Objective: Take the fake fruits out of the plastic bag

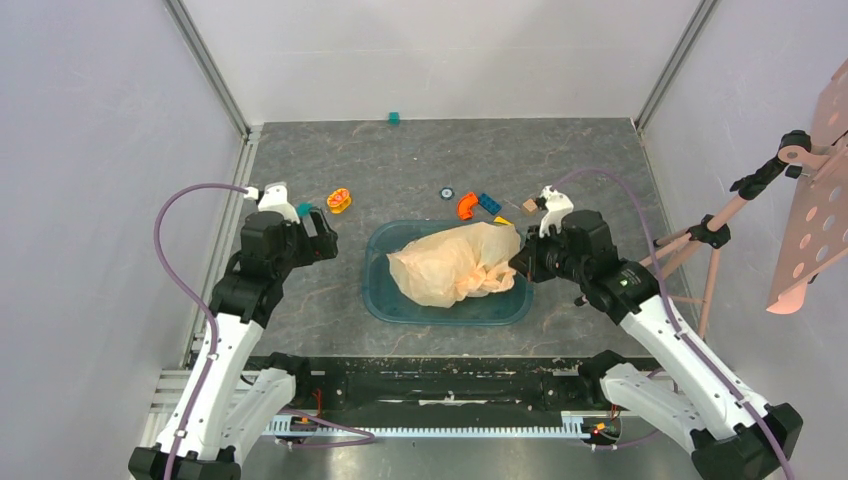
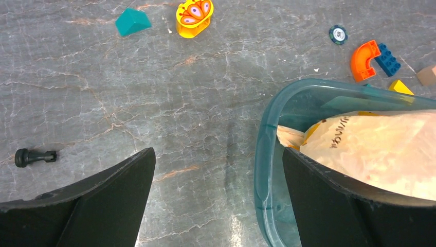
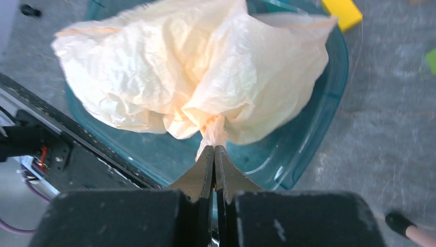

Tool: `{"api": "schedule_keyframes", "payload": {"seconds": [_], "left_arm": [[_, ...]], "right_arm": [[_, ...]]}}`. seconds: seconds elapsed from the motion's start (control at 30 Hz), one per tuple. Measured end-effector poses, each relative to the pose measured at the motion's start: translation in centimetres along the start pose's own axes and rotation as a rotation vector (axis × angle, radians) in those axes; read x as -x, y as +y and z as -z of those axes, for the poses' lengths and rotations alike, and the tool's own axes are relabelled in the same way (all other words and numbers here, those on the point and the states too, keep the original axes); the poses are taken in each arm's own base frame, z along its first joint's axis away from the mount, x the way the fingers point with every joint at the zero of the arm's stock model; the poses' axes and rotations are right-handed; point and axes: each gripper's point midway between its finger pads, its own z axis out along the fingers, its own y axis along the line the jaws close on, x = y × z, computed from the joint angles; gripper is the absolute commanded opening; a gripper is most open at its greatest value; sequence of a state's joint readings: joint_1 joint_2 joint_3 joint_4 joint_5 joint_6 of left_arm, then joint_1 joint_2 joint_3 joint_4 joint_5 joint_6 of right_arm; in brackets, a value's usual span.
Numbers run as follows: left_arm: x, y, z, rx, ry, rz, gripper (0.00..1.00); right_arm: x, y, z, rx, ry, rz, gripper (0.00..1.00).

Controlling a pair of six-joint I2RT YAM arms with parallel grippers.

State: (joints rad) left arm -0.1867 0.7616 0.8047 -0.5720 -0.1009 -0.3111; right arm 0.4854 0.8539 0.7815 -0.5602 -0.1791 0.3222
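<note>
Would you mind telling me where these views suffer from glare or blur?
Right wrist: the crinkly pale peach plastic bag looks overexposed, grey table beside it soft. Left wrist: sharp, small highlight on the teal transparent tub's rim. Top view: evenly lit.

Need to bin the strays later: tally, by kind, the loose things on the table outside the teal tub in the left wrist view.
Small toy blocks: 5 (teal wedge, orange arch, blue studded brick, yellow block, tan block)
Yellow-orange ring toy: 1
Dark round chip: 1
Black peg: 1
Total: 8
</note>
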Motion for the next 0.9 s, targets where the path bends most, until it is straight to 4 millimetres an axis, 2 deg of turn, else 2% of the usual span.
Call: {"api": "schedule_keyframes", "payload": {"seconds": [0.17, 0.3, 0.53, 0.63, 0.77, 0.9], "left_arm": [[0.0, -1.4, 0.5, -0.082, 0.004, -0.003, 1.00], [0.3, -3.7, 1.3, -0.210, 0.011, -0.007, 1.00], [4.8, -7.6, 4.6, -0.420, -0.130, -0.027, 1.00], [5.8, -9.2, 6.2, -0.518, -0.183, -0.046, 0.99], [6.4, -11.0, 7.9, -0.633, -0.217, -0.070, 0.97], [6.3, -12.3, 8.9, -0.714, -0.221, -0.094, 0.96]], "right_arm": [[4.2, 2.2, 0.6, 0.062, -0.063, 0.020, 0.00], [7.6, 4.4, 0.8, 0.133, -0.105, 0.036, 0.00], [14.6, 9.3, 2.2, 0.273, -0.211, 0.078, 0.00], [17.2, 11.5, 3.2, 0.335, -0.257, 0.094, 0.00], [19.1, 13.8, 4.3, 0.406, -0.297, 0.106, 0.00], [18.8, 15.2, 4.3, 0.468, -0.277, 0.099, 0.00]]}}
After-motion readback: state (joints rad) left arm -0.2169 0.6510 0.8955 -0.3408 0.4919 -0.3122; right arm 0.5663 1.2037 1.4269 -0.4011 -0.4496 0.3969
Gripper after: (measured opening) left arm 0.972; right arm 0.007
